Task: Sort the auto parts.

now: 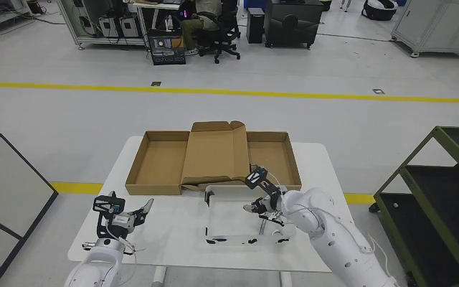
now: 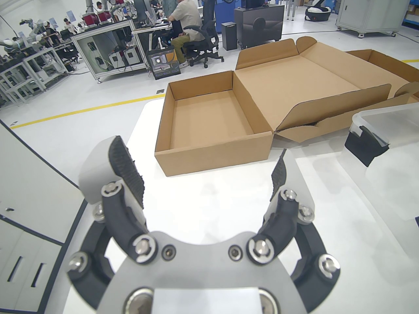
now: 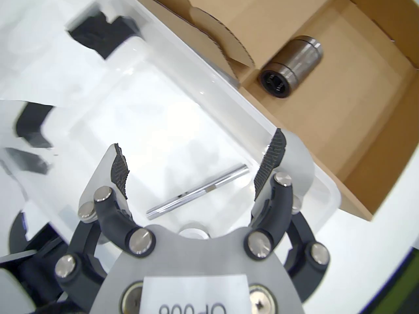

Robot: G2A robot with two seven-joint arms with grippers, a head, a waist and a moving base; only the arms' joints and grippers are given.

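Left wrist view, my left gripper (image 2: 199,151): fingers spread wide, empty, left of the clear bin (image 2: 386,112).
My right gripper (image 3: 196,140): fingers apart, holding nothing, above the bin.
Metal rod (image 3: 196,192): lying inside the bin.
Bearing (image 3: 289,66): in the cardboard box (image 3: 360,115), just beyond the bin.

rod (image 3: 197,191) inside the bin (image 3: 157,122), cylinder (image 3: 290,66) in the cardboard box (image 3: 353,115) just behind the bin
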